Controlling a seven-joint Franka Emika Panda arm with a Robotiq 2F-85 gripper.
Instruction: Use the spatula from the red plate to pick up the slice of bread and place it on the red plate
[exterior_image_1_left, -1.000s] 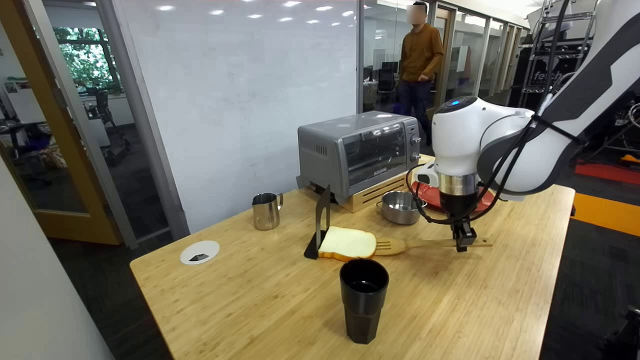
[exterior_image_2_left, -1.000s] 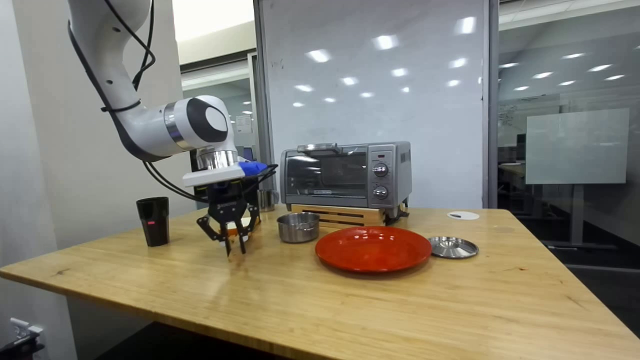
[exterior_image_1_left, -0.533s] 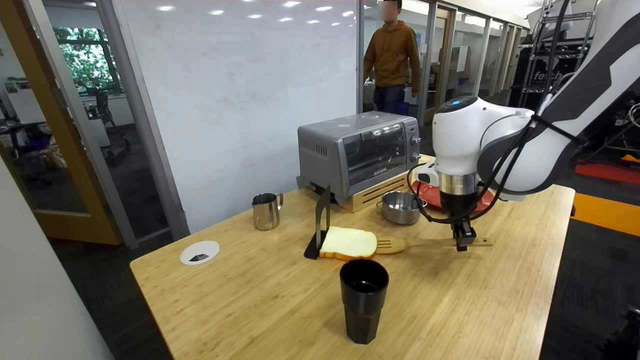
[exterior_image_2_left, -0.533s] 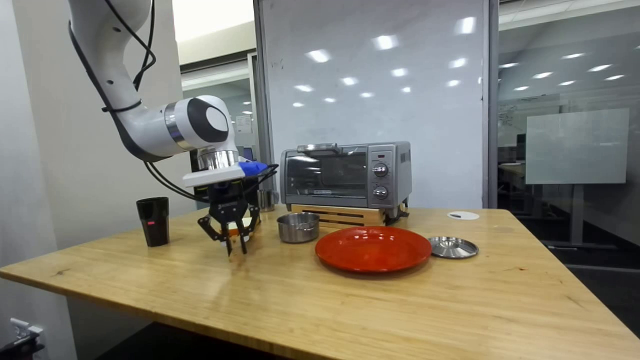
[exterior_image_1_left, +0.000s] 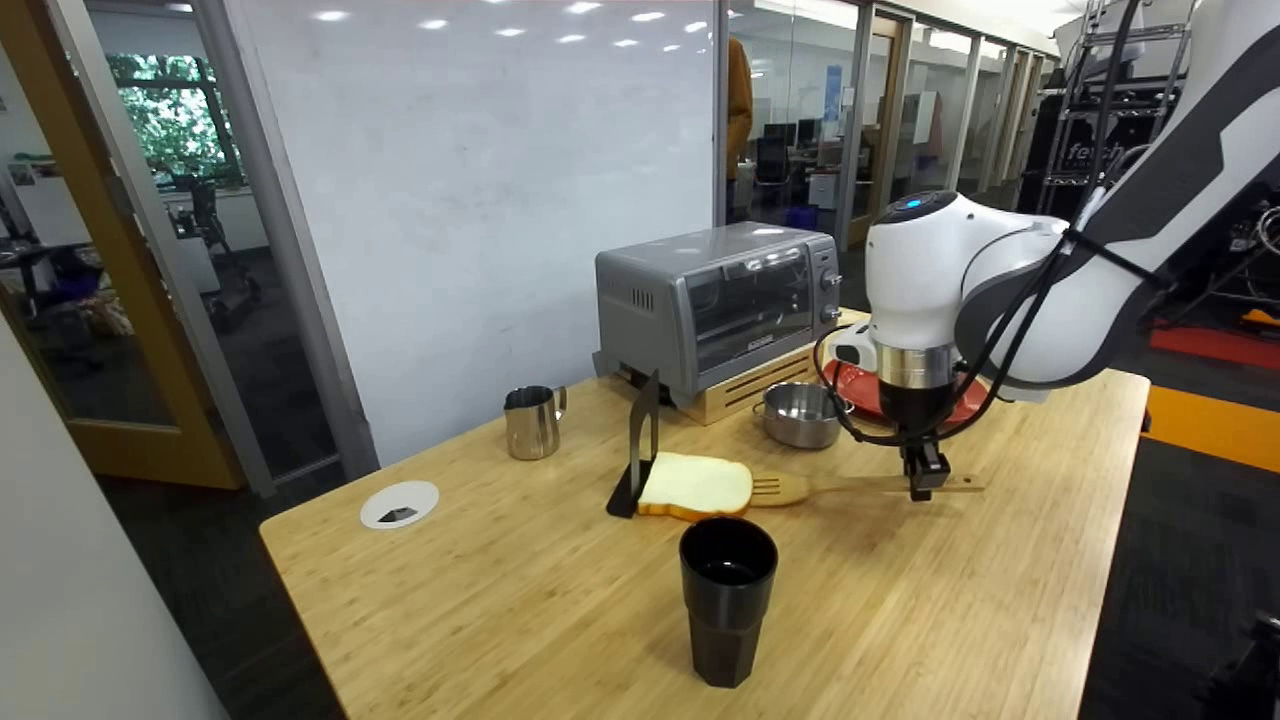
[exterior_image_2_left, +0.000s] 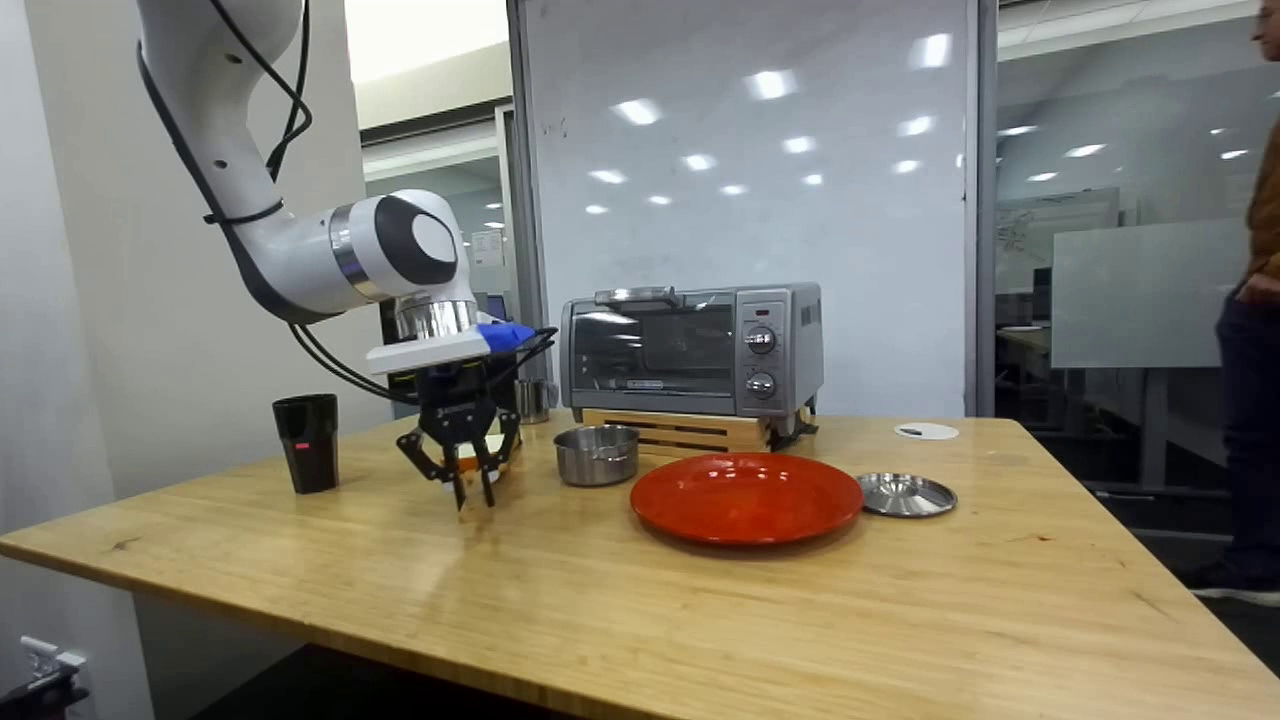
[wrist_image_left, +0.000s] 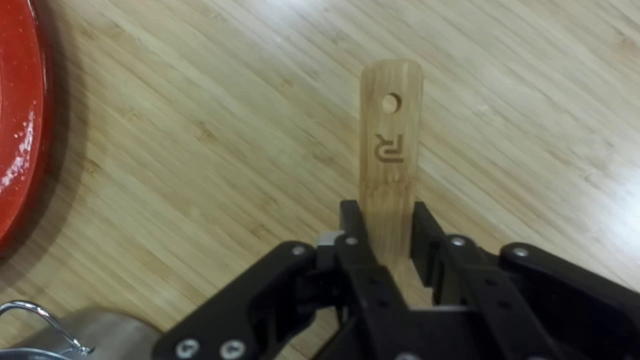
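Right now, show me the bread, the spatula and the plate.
Bread (exterior_image_1_left: 697, 484), in an exterior view: middle of its pale top.
Spatula (wrist_image_left: 389, 172), in the wrist view: on its handle.
Plate (exterior_image_2_left: 747, 500), in an exterior view: its bare red middle.

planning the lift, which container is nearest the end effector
The metal bowl, the only container in the wrist view; the black cup and metal pitcher stand farther off.
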